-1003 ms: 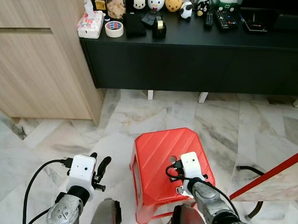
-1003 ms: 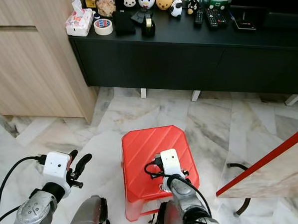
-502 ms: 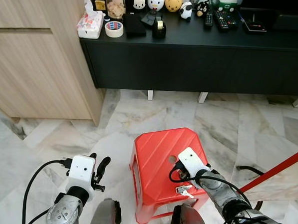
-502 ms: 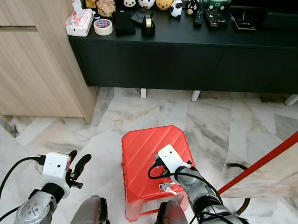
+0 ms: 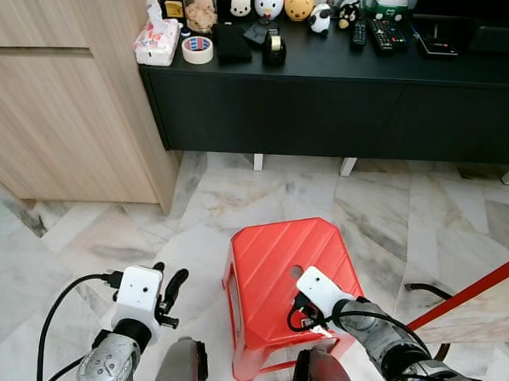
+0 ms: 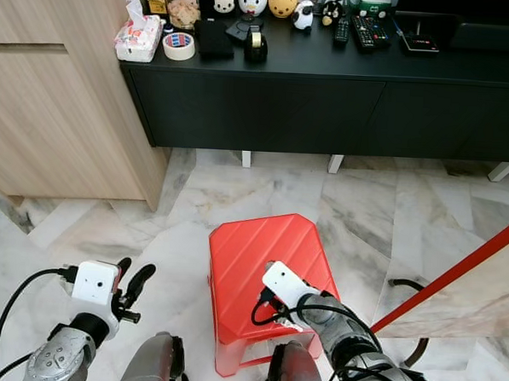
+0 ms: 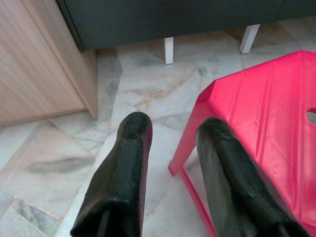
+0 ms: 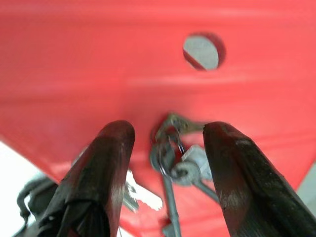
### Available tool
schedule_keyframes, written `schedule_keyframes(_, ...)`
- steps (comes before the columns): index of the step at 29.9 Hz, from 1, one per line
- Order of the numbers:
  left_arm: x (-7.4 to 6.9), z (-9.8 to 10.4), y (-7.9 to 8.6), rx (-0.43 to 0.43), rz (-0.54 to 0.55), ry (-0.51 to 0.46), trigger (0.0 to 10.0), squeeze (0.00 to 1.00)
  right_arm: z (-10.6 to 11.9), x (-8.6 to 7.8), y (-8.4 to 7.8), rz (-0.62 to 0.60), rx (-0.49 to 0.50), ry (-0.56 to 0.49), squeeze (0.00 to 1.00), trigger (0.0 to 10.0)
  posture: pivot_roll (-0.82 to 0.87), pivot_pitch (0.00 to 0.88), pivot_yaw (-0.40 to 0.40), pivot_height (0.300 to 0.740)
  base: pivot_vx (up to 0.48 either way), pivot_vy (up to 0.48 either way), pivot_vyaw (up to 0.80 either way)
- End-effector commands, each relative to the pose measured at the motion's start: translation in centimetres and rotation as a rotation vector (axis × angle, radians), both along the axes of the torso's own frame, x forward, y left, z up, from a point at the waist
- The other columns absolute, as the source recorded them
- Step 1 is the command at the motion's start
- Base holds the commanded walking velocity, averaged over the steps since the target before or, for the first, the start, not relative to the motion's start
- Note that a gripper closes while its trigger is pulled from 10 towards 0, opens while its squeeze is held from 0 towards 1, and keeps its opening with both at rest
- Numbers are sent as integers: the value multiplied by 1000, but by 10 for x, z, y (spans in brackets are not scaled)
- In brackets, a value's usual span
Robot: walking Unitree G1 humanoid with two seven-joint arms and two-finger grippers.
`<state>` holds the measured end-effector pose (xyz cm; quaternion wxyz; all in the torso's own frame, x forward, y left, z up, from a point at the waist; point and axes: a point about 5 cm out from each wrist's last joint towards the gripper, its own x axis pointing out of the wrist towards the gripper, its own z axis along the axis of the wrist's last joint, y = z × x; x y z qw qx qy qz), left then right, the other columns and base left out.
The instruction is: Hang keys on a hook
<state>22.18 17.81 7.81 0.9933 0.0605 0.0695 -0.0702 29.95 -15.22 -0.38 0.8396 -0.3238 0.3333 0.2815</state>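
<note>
A bunch of silver keys (image 8: pixel 174 159) on a ring lies on the top of a red plastic stool (image 5: pixel 272 255), near its front edge and just in front of the round hole (image 8: pixel 204 51). My right gripper (image 8: pixel 170 132) is open and low over the stool, one black finger on each side of the keys, with nothing gripped. From the head views the white wrist camera (image 5: pixel 316 289) partly covers the keys. My left gripper (image 5: pixel 170 273) is open and empty, over the marble floor to the left of the stool.
A low black sideboard (image 5: pixel 327 100) stands behind the stool, with a tissue pack (image 5: pixel 154 40), a tape roll (image 5: pixel 196 49), figurines and remotes on top. A wooden cabinet (image 5: pixel 63 104) is at the left. A red bar (image 5: pixel 471 291) slants at the right.
My right gripper has drawn back and down toward the stool's front edge and now straddles the keys, which its wrist partly hides from the head views. The left arm has stayed put.
</note>
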Motion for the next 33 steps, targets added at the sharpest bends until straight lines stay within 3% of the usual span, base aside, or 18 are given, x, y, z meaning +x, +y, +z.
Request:
schedule_keyframes(1, -5, -5, 3, 11, 1, 23, 10000, 0, -8, -8, -6, -25, -24, 40, 0, 10000, 120, 140, -18, 651, 0, 0, 0)
schedule_keyframes(18, -6, -5, 3, 24, -5, 26, 10000, 0, -18, -18, -6, -55, -28, 90, 0, 10000, 131, 150, -18, 651, 0, 0, 0)
schedule_keyframes(19, -6, -5, 3, 24, -5, 26, 10000, 0, -19, -19, -6, -54, -30, 93, 0, 4627, 132, 154, -18, 651, 0, 0, 0)
schedule_keyframes(21, -7, -4, 3, 25, -5, 25, 10000, 0, -19, -20, -7, -54, -29, 95, 0, 4196, 130, 158, -17, 651, 0, 0, 0)
schedule_keyframes(22, -8, -4, 3, 25, -5, 25, 10000, 0, -20, -20, -7, -56, -29, 96, 0, 2784, 130, 163, -15, 651, 0, 0, 0)
schedule_keyframes(23, -9, -4, 3, 26, -5, 26, 10000, 0, -20, -20, -7, -57, -29, 97, 0, 2824, 131, 165, -15, 651, 0, 0, 0)
schedule_keyframes(25, -11, -4, 3, 26, -6, 27, 10000, 0, -21, -21, -8, -60, -31, 97, 0, 4314, 133, 170, -14, 651, 0, 0, 0)
schedule_keyframes(26, -11, -4, 3, 26, -6, 27, 10000, 0, -21, -21, -8, -60, -31, 97, 0, 4314, 133, 170, -14, 651, 0, 0, 0)
schedule_keyframes(27, -13, -4, 3, 28, -7, 30, 10000, 0, -20, -21, -9, -67, -34, 91, 0, 10000, 133, 183, -12, 651, 0, 0, 0)
schedule_keyframes(33, -16, -4, 4, 31, -8, 35, 10000, 0, -16, -16, -9, -81, -32, 68, 0, 10000, 137, 199, -9, 651, 0, 0, 0)
